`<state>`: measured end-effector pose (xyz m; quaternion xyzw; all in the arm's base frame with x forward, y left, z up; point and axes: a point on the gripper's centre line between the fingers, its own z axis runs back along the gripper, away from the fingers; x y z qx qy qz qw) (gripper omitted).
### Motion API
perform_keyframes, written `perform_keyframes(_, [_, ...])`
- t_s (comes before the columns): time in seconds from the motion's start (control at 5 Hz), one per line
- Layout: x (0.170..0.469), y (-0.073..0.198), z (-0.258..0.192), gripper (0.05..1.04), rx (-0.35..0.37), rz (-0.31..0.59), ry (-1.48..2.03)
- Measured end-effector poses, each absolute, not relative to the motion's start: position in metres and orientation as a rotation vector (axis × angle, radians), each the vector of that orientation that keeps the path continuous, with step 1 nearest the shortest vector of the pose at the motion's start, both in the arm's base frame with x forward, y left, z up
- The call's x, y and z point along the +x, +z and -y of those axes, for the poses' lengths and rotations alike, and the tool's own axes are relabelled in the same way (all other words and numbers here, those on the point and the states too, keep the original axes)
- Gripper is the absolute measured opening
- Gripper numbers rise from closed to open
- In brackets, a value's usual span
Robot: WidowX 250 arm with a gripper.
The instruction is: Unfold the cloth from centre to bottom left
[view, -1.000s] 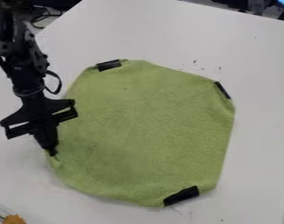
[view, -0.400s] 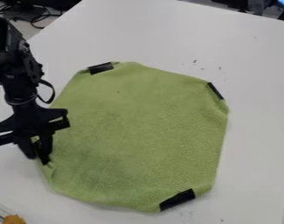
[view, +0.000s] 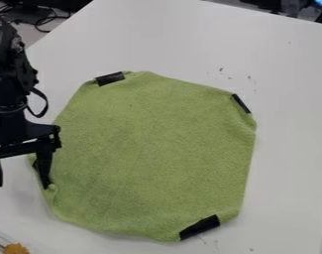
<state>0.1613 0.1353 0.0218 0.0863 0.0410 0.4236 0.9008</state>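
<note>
At the left edge of the view my gripper (view: 22,186) stands open, its two fingers spread wide. One finger is over the cloth's left corner and the other over the bare table, with nothing between them. The green cloth (view: 153,154) lies spread almost flat in a rough octagon, its corners bearing black patches at upper left, upper right, bottom right and left. The left patch is partly hidden behind the finger, and the cloth edge there is slightly crumpled.
The white table (view: 189,39) extends around the cloth. An orange-brown object (view: 16,248) sits at the bottom left corner beside a metallic edge. Dark cables lie beyond the table at the upper left.
My gripper has moved left and opened, letting go of the cloth's left corner. The cloth has shifted a little to the left and slightly down in the view.
</note>
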Motion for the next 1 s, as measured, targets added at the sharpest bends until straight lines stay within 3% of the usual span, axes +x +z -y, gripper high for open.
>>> perform_keyframes(0.6, [0.139,0.034,-0.145,1.0,0.239,-0.114,0.892])
perform_keyframes(1.0, [0.168,0.052,-0.136,1.001,0.281,-0.026,0.81])
